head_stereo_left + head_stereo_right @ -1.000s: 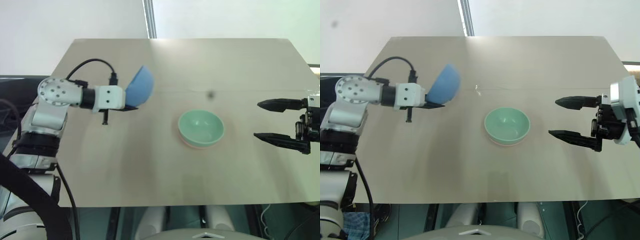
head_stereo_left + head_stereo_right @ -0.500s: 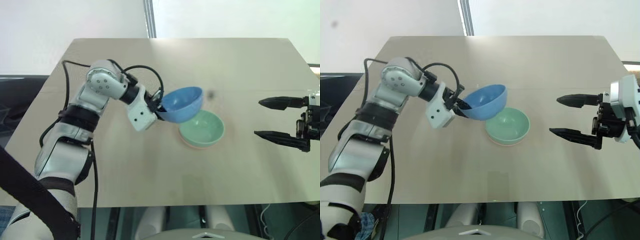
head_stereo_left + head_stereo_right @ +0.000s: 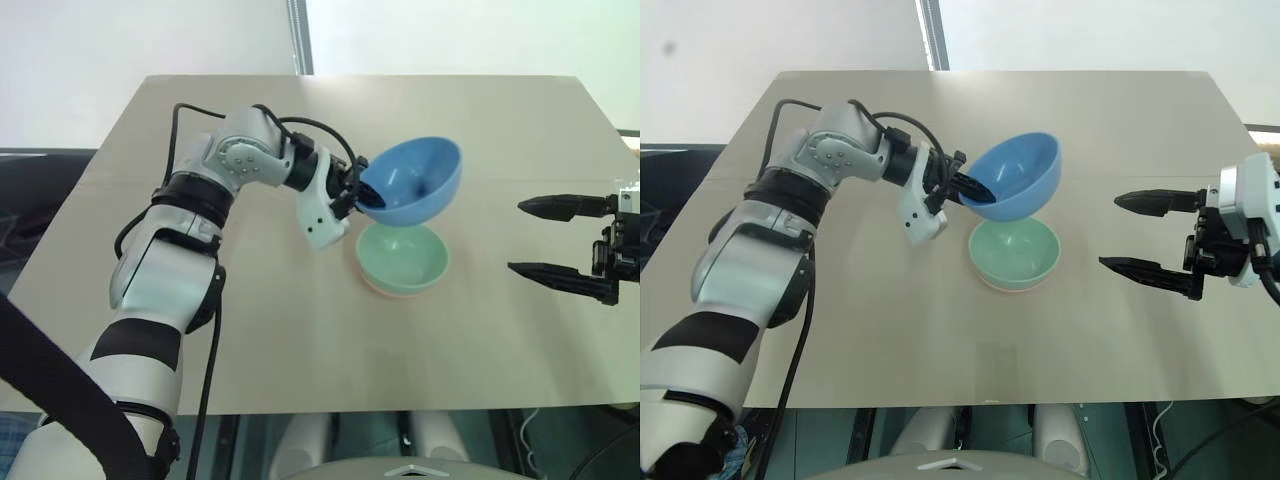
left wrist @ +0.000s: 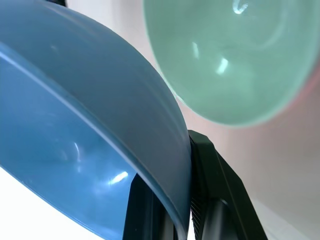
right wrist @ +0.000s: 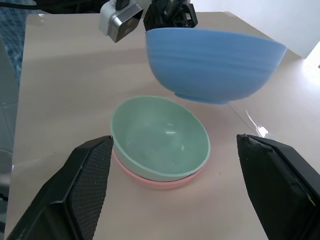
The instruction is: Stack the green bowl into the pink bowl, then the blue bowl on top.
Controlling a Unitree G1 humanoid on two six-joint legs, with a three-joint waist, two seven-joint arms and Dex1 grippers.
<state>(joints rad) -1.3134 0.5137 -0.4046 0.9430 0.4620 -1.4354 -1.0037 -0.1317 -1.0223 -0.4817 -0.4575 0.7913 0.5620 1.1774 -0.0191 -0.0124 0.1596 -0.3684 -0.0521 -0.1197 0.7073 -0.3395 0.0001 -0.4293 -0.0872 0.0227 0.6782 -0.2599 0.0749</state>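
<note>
Left gripper (image 3: pixel 362 192) clamped on blue bowl (image 3: pixel 410 180) rim, poised above green bowl (image 3: pixel 402 254) for stacking. Green sits nested in pink bowl (image 5: pixel 155 181). Right gripper (image 3: pixel 562 238) idle, jaws wide, empty.

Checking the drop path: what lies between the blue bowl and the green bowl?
Nothing: the right wrist view shows open air between blue bowl and green bowl.

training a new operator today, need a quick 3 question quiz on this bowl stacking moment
1. True or false: the green bowl sits nested in the pink bowl.
2. What is the left gripper clamped on? A) green bowl B) blue bowl C) nothing
3. Is the blue bowl touching the stack, or held above it?

Key: 1 true. 2 B, by its rim. 3 Held above it, apart. The right gripper is open beside the stack.
</note>
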